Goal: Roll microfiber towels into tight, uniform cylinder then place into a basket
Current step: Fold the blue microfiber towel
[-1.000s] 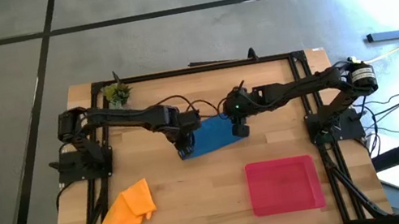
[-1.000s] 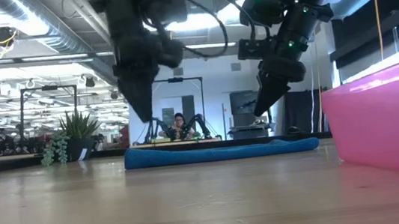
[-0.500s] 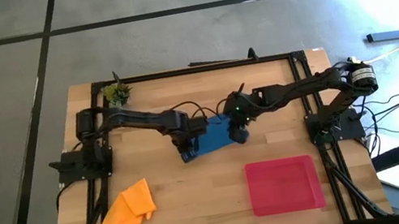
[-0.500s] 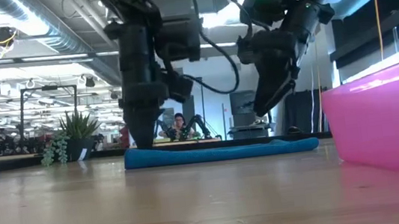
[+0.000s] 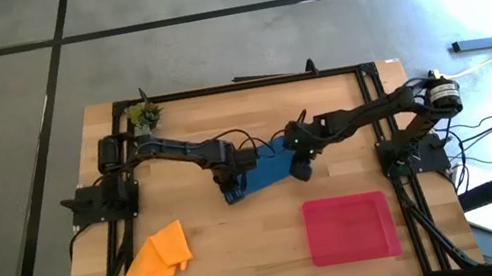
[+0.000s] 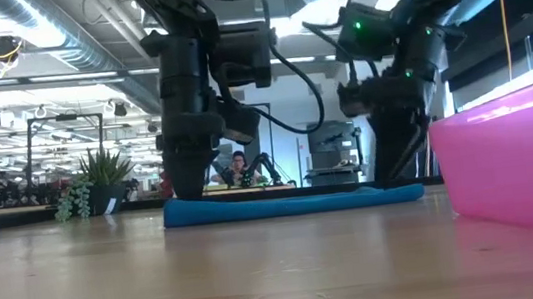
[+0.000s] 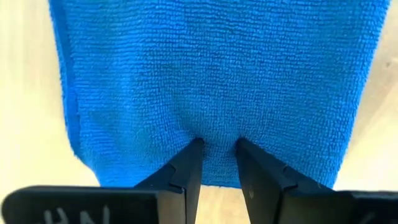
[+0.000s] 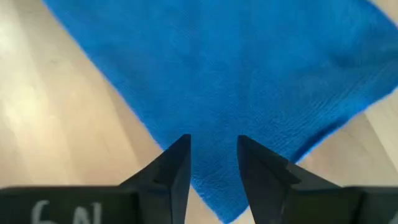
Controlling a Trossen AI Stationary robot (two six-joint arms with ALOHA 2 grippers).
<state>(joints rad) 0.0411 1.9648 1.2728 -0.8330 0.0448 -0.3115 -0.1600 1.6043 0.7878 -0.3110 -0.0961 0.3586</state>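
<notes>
The blue towel lies flat on the wooden table's middle, and shows as a low strip in the low view. My left gripper points down at the towel's left end, fingers a narrow gap apart. My right gripper points down over the towel's right corner, fingers slightly apart. The orange towel lies crumpled at the near left. The red tray stands at the near right. My left gripper stands with both fingertips on the blue towel's top, close to its left edge, from above, pointing down. The cloth puckers slightly at the tips and lies flat on the table. My right gripper's fingertips are down at the towel's right corner, from above; I cannot tell whether they touch it.
A small potted plant stands at the far left corner. The red tray's pink wall rises close at the right of the low view. Bare wood lies between the two towels and the tray.
Both grippers have come down onto the blue towel, the left first at its left end, the right after it from above at the right corner, shifting slightly toward the near edge. The towel has stayed flat where it was.
</notes>
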